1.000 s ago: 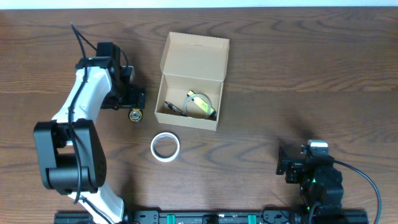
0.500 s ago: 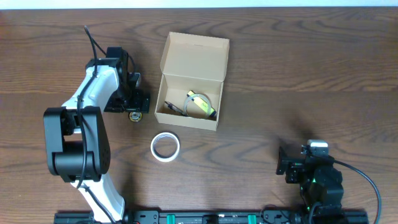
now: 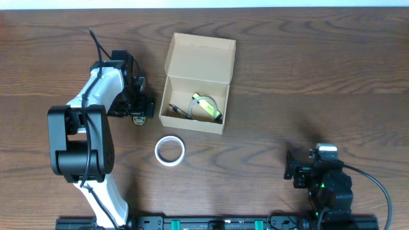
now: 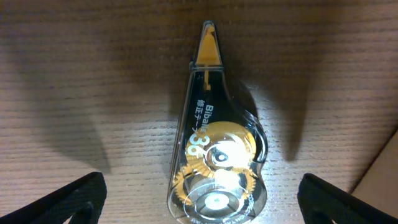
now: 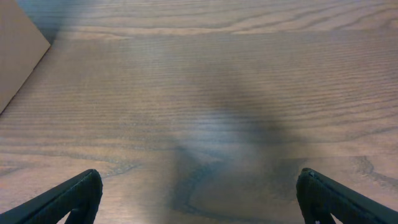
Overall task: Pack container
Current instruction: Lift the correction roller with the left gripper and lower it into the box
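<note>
Looking down from overhead, the container [image 3: 181,94] sits open mid-counter [image 3: 307,76], its flap lid [image 3: 201,56] folded back and a yellow item [image 3: 206,107] inside. The left end effector [image 3: 138,110] hangs over a correction tape dispenser [image 3: 138,119] just left of it, and a white tape roll [image 3: 170,151] lies nearby. The right end effector [image 3: 291,167] is well apart. In the left wrist view, the fingers [image 4: 74,199] are spread on either side of the dispenser, touching nothing. In the right wrist view, the fingers are released over bare counter, with the container's corner at upper left.
</note>
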Controlling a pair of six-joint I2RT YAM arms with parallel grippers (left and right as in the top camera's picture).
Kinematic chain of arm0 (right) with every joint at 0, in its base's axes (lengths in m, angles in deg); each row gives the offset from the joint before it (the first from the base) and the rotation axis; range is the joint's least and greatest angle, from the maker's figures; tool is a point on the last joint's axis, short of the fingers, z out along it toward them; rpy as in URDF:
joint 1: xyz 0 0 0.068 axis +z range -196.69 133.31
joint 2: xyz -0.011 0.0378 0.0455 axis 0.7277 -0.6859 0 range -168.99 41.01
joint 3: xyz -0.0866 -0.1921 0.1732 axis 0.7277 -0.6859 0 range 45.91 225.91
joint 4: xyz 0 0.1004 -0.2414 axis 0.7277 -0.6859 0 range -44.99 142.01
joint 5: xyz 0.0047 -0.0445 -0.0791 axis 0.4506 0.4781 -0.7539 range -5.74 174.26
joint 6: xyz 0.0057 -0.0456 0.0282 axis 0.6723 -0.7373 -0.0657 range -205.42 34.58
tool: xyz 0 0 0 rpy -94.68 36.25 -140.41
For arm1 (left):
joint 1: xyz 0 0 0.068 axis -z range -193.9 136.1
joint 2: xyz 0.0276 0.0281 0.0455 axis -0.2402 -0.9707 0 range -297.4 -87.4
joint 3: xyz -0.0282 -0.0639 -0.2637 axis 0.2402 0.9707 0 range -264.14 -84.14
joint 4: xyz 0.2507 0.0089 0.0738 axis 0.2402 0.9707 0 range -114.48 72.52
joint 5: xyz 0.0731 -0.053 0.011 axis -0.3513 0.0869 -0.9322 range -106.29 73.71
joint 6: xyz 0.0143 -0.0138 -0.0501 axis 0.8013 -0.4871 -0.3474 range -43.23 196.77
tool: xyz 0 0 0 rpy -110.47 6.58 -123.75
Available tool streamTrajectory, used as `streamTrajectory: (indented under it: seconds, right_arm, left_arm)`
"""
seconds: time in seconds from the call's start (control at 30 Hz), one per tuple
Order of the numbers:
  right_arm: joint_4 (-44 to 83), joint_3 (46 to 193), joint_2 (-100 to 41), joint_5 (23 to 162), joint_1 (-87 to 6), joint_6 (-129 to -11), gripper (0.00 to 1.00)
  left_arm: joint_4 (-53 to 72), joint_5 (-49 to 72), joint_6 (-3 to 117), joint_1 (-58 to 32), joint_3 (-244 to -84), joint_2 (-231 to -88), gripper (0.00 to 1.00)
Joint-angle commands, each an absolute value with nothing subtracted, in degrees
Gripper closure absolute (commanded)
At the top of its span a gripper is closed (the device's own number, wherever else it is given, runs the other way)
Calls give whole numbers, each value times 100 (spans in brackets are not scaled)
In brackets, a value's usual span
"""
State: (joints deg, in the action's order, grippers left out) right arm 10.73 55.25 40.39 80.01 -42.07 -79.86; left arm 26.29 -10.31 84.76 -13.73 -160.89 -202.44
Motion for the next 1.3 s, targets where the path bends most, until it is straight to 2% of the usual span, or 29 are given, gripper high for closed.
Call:
streamTrajectory:
  seconds: [0.0, 0.03, 0.2, 0.37, 0.63, 0.93, 1.27]
  right_arm:
    - [1064, 5512, 4063, 8022, -4244, -8058, 1]
    - [1062, 5512, 4063, 8022, -4244, -8058, 1]
    - [1062, 5512, 4063, 8022, -4244, -8058, 1]
    - [1062, 5512, 4063, 8022, -4244, -8058, 1]
    - [1062, 5512, 4063, 8022, -4244, -8058, 1]
    - [1062, 5512, 4063, 8022, -4244, -8058, 1]
    - [1062, 5512, 4063, 8022, -4244, -8058, 1]
  left_arm:
    - [2648, -1090, 8557, -1375, -16205, -20391, 0]
    - [2651, -1092, 8559, -1375, -16205, -20397, 5]
    - [2651, -1092, 8557, -1375, -16205, -20397, 17]
    - [2646, -1070, 8555, -1375, -16205, -20397, 40]
    - [2624, -1022, 8430, -1375, -16205, -20373, 63]
    - [2552, -981, 8402, -1393, -16205, -19757, 63]
    - [2240, -867, 8380, -1384, -16205, -17785, 63]
